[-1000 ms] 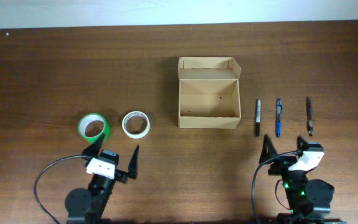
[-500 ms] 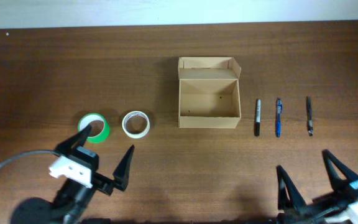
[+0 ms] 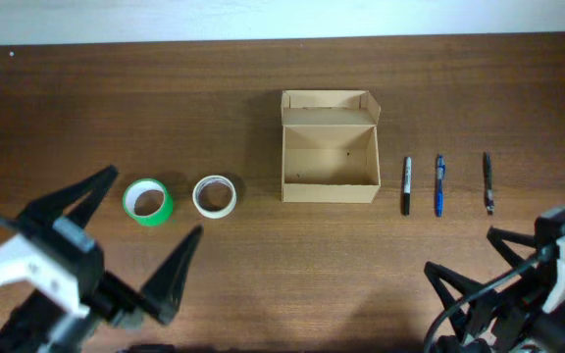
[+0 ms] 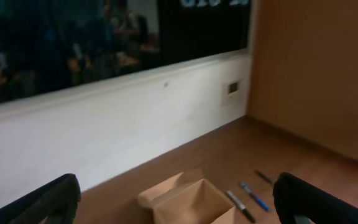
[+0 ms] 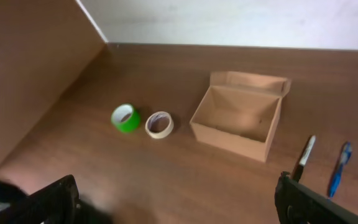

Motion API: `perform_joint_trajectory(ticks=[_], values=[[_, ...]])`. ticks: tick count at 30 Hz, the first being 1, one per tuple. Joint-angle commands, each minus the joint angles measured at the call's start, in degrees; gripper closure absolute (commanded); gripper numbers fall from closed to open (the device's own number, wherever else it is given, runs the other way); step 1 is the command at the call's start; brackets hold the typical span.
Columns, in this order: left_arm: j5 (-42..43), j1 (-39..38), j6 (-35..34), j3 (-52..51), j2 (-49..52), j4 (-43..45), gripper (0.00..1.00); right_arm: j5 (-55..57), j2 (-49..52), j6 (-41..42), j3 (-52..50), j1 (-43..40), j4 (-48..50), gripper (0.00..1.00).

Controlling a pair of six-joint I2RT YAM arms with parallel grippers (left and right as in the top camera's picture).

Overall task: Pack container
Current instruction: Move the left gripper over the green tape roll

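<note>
The brown wooden worktop (image 3: 86, 98) is filling nearly the whole overhead view, with a pale strip running along the top edge. The left fingers (image 3: 175, 275) are looming in the lower left of the frame, spread wide apart and holding nothing. The right fingers (image 3: 446, 282) are hanging in the lower right, likewise parted and gripping nothing.

The container (image 3: 329, 193) is sitting on the worktop just above and right of the frame's centre, with its flap lid folded back toward the top edge and its inside showing bare cardboard.

To the left of the container, a white tape roll (image 3: 214, 210) is lying flat. A green tape roll (image 3: 161, 212) is lying just beside it, further left.

To the right of the container, three pens are lying parallel, pointing up and down the frame: a black marker (image 3: 407, 185) nearest the box, then a blue pen (image 3: 439, 184), then a dark pen (image 3: 487, 182) set a little apart.
</note>
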Motion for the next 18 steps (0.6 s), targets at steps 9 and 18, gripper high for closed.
perform_joint_trajectory(ticks=[9,18], values=[[-7.7,0.3,2.1,2.5,9.8,-15.3,0.00,12.1,6.8,-4.0,5.7,-0.3,-9.8,0.01],[-31.1,0.3,3.6,7.0,25.9,-24.9,0.00,21.8,12.5,-0.9,26.3,-0.3,-9.8,0.01]])
